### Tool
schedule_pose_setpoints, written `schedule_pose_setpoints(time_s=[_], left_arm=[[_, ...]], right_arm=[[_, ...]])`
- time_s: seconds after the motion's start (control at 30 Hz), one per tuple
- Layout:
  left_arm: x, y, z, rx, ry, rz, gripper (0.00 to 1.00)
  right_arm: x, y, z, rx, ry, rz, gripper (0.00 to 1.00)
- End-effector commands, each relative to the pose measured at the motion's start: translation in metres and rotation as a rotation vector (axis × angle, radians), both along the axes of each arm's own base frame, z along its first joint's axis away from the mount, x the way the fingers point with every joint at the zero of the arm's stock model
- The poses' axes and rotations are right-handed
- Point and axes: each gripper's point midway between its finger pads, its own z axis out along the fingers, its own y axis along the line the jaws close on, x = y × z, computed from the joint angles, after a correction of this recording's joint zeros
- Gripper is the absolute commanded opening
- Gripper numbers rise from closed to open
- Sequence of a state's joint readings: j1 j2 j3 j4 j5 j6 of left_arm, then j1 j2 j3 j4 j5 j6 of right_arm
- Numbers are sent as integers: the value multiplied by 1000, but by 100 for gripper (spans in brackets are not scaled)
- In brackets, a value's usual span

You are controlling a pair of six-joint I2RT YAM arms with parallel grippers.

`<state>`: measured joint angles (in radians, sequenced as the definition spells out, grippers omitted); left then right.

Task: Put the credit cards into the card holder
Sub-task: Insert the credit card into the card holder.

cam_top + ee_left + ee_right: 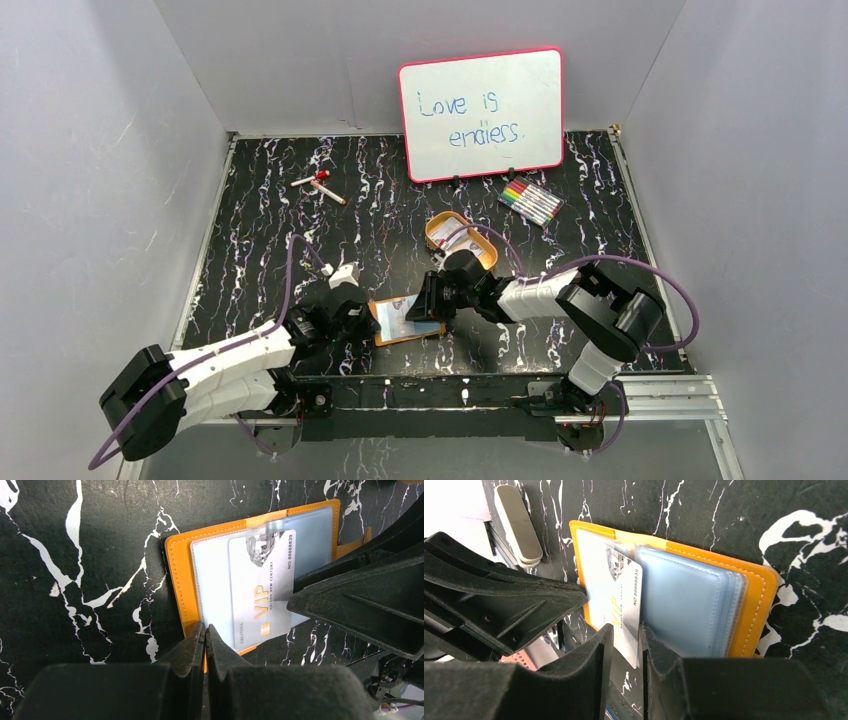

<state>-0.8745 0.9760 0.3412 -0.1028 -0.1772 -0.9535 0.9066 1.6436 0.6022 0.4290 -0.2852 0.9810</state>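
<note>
1. Left wrist view: the left gripper (pixel 205 630) is closed at the near edge of the card holder (pixel 177 575). A sliver of orange cover shows between its fingers. It seems to pinch that edge so the open wallet cannot slide on the marbled table (pixel 75 605).
2. Just beyond it, a pale VIP credit card (pixel 260 590) lies partly inside the holder's clear pocket. One end projects past the wallet's edge.
3. In the right wrist view, the right gripper (pixel 625 630) has its jaws a little apart, astride that projecting end. I judge there is no clamp on the card, which may be freed for a push home.
4. The card is not yet fully seated, and a skewed push could buckle the thin pocket.
5. Farther back, in the top view, are an oval tin tray (pixel 485 255), a marker set (pixel 530 202) and a whiteboard (pixel 480 115). The tray's contents are too small to tell.
</note>
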Motion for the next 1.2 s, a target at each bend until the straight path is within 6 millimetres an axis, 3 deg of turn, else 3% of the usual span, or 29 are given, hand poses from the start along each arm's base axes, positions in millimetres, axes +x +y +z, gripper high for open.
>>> schedule_pose_setpoints(time_s=[0.0,0.73,1.17], left_arm=[[5,2,4,15,-18,12,0],[1,0,-1,-6,-13,4,0],[8,5,18,-11,-68,26,0]], right_arm=[[5,6,11,-8,-47,22,34],[-9,37,8,-23,-61,167,36],[5,24,8,-175,-138,107,45]])
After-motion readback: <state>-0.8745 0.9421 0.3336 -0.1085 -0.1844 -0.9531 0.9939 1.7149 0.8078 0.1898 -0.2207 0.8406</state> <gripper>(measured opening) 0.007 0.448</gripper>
